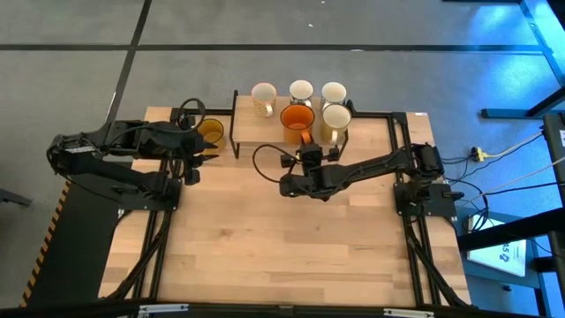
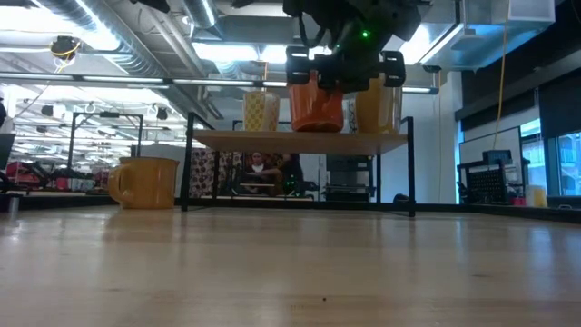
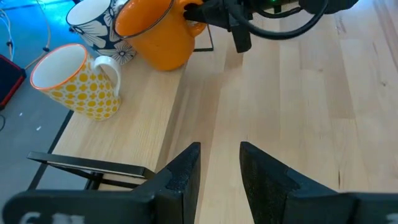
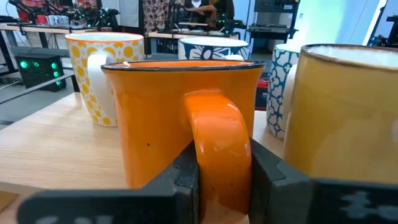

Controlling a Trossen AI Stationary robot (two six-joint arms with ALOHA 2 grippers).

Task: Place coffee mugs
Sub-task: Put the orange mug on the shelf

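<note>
- Right tool [image 1: 300, 152] clamped on handle of bright orange mug [image 1: 297, 118]; right wrist view shows both fingers [image 4: 186, 171] pressed against the handle's sides
- Orange mug sits on wooden rack [image 1: 249, 131] at its front edge, upright, btwn yellow-dotted mug [image 1: 263, 97] and cream mug [image 1: 336, 119]
- Two more white mugs at rack's back: blue-flower mug [image 1: 301, 91] and blue-patterned mug [image 1: 333, 93], both upright
- Cream mug just beside orange one, on its right in high view; cannot tell if they touch
- Amber-yellow mug [image 1: 210, 132] stands on the surface [image 1: 282, 238], just off rack's left end, upright, handle pointing away from the rack in low view
- Left tool [image 1: 196, 157] beside amber-yellow mug, not touching it; fingers [image 3: 180, 177] narrowly apart w/ nothing btwn them
- Low view: rack is a raised shelf on dark metal legs; orange mug under the right tool, on the shelf top
- A person shows in the room behind the rack, too small for detail
</note>
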